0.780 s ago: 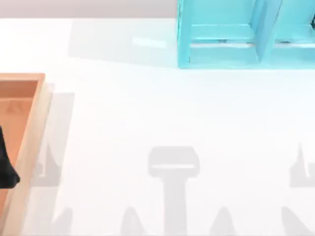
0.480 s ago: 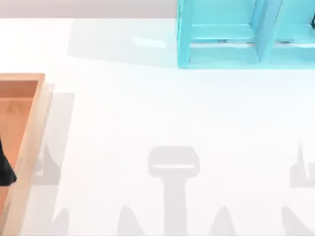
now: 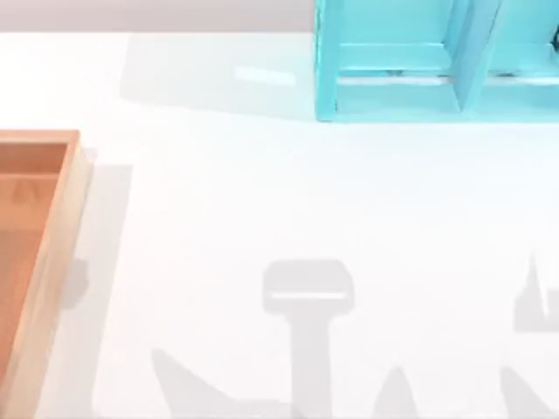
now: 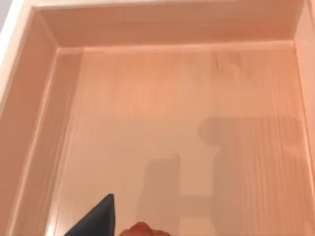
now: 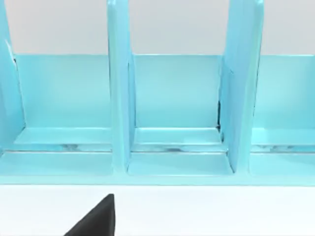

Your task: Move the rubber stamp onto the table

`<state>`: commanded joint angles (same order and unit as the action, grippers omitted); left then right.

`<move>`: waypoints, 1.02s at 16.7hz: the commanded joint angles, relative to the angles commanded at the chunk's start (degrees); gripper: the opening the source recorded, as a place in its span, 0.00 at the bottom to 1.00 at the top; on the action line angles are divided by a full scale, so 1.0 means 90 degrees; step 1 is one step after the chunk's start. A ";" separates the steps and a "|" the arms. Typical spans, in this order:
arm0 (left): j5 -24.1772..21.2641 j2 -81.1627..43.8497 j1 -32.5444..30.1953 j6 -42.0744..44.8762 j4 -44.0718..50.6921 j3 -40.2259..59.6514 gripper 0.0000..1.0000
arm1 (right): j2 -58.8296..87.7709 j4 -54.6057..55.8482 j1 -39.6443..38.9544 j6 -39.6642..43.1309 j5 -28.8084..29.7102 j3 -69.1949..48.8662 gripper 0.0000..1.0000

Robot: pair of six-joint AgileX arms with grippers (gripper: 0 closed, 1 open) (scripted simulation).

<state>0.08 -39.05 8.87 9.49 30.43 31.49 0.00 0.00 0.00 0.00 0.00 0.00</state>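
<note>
While over the tray (image 4: 44, 123), left jaws (image 4: 133, 231) apparently grip the stamp (image 4: 141, 229). Next: lift, carry right, lower onto desk (image 3: 262, 192). Right jaws' state: cannot tell.

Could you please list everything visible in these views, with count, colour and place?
Glossy white table: one, white, spans the top view.
Large orange-brown wooden tray: one, orange-brown, at the table's left edge.
Turquoise shelf unit: one, turquoise, at the table's far right; upright dividers split it into open compartments.
Small rubber stamp with rounded red top: one; a sliver of red at the left wrist view's edge, above the tray floor, next to the dark finger.
Left gripper's finger: one dark tip, over the tray.
Right gripper's finger: one dark tip, facing the shelf unit.
</note>
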 joint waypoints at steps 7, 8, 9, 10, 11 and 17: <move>-0.0007 -0.4341 0.0711 0.0743 0.2801 0.2964 1.00 | 0.0000 0.0000 0.0000 0.0000 0.0000 0.0000 1.00; -0.0007 -0.4763 0.0803 0.0841 0.3126 0.3302 1.00 | 0.0000 0.0000 0.0000 0.0000 0.0000 0.0000 1.00; -0.0005 -0.5120 0.0887 0.0933 0.3420 0.3604 1.00 | 0.0000 0.0000 0.0000 0.0000 0.0000 0.0000 1.00; -0.0003 -0.5412 0.0963 0.1018 0.3679 0.3867 1.00 | 0.0000 0.0000 0.0000 0.0000 0.0000 0.0000 1.00; 0.0001 -0.5640 0.1030 0.1092 0.3898 0.4086 1.00 | 0.0000 0.0000 0.0000 0.0000 0.0000 0.0000 1.00; 0.0006 -0.5959 0.1142 0.1211 0.4237 0.4421 1.00 | 0.0000 0.0000 0.0000 0.0000 0.0000 0.0000 1.00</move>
<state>0.14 -92.68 19.15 20.39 68.56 71.28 0.00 0.00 0.00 0.00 0.00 0.00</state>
